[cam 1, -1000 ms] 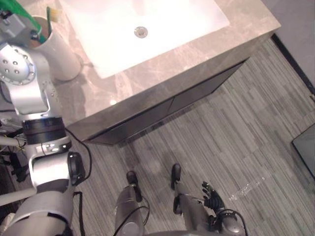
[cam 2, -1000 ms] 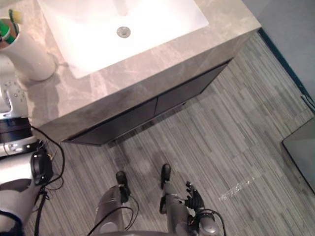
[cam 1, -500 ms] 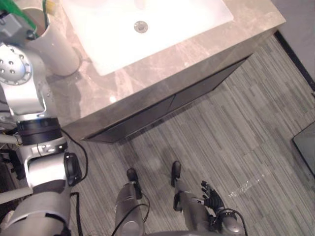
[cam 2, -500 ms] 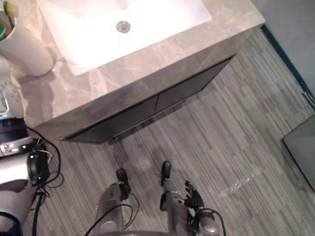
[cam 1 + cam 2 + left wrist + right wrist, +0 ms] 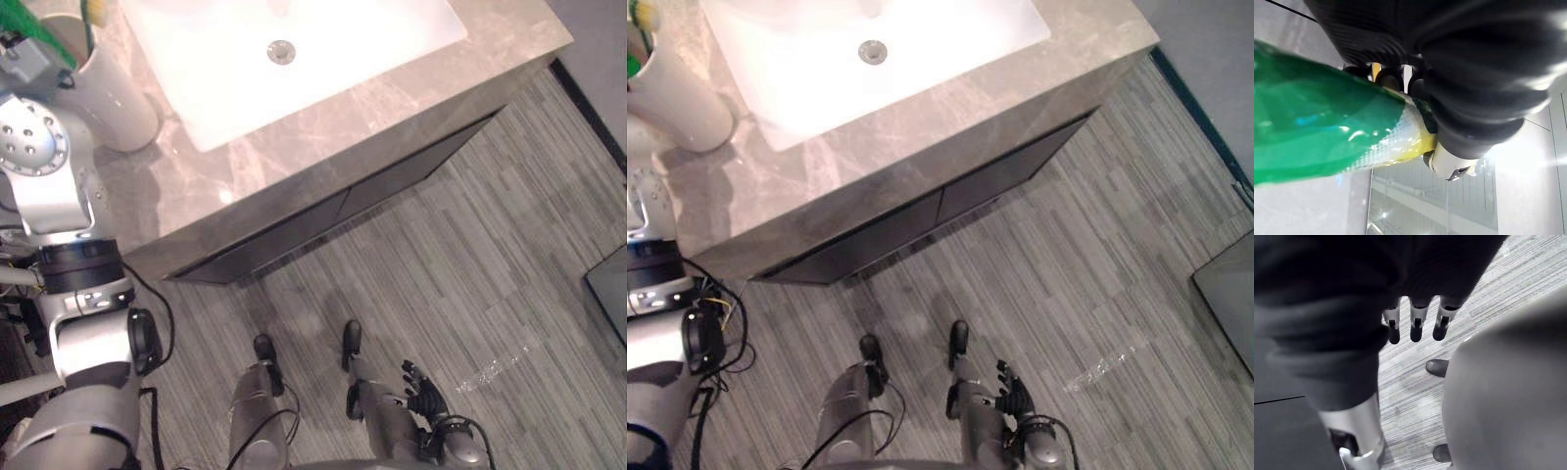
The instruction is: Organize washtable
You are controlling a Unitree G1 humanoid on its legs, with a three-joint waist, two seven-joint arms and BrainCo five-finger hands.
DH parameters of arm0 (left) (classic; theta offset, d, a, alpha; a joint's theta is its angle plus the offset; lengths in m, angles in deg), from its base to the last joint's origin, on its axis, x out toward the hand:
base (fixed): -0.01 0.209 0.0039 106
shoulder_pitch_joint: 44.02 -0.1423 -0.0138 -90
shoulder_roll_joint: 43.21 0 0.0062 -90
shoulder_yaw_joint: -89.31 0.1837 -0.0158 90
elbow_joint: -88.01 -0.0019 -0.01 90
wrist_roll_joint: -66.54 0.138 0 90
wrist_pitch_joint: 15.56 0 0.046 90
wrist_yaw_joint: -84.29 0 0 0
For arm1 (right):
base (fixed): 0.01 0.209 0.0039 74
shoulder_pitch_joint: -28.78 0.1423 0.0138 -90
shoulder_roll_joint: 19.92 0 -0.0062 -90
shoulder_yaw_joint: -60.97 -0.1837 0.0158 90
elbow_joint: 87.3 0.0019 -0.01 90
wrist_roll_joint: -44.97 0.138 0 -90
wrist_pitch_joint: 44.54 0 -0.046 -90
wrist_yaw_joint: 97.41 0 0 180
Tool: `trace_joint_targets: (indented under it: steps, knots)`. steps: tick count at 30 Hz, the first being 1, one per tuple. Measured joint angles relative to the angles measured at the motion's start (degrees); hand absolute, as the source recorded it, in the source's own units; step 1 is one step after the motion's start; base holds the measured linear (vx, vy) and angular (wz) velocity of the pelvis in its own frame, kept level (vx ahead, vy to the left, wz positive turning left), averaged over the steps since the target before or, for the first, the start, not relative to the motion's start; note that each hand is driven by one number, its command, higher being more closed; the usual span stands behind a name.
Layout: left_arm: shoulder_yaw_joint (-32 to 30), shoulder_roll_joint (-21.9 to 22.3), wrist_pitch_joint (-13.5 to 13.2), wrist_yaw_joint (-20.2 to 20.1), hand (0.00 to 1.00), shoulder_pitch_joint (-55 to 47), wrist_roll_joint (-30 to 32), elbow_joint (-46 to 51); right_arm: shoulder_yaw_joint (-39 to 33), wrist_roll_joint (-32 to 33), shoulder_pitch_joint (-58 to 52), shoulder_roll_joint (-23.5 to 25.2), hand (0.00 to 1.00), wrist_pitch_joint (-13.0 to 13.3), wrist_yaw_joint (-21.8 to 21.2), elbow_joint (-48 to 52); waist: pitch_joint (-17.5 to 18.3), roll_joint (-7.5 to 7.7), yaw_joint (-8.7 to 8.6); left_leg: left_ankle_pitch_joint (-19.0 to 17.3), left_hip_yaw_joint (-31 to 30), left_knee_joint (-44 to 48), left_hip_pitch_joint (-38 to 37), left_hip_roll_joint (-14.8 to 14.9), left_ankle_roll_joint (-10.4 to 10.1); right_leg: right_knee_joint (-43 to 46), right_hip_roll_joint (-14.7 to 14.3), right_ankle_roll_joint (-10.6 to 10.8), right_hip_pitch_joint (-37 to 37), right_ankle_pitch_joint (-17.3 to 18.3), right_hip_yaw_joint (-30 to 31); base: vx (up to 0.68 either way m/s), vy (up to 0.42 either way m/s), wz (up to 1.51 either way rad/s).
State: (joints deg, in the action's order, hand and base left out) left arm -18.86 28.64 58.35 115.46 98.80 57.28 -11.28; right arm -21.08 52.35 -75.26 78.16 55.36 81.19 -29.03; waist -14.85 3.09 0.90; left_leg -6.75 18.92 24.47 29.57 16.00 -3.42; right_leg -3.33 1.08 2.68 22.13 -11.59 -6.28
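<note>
A white cup (image 5: 116, 96) stands on the marble counter (image 5: 323, 127), left of the white sink (image 5: 225, 93). A yellow-green toothbrush (image 5: 96, 12) sticks out of it. My left hand (image 5: 35, 61) is raised just left of the cup's mouth. It is shut on a green tube (image 5: 1317, 132) with a clear and yellow end; the tube (image 5: 31, 22) shows as a green strip above the hand. My right hand (image 5: 423, 397) hangs low over the floor, away from the counter, with its fingers (image 5: 1414, 328) straight and nothing in them.
The sink's drain (image 5: 281, 47) lies mid-basin. Dark cabinet doors (image 5: 323, 211) run under the counter's front edge. Grey striped flooring (image 5: 470, 264) spreads in front, with a dark panel (image 5: 609, 294) at the right edge.
The camera has shifted a little. My left hand with the green tube has kept its place beside the cup. The right hand hangs as before.
</note>
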Motion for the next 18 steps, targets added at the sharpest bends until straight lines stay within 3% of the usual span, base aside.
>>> trace_joint_targets:
  steps: [18]
  knots:
    - [0.02,0.00,0.00,-1.07,1.00,-0.01,-0.01,0.26,0.92,-0.02,0.00,-0.01,0.00,-0.01,0.05,-0.04,0.06,0.03,0.00,0.03,0.00,-0.05,-0.40,-0.03,0.01,0.00,0.01,-0.03,-0.34,-0.02,0.00,0.00,0.000,0.00]
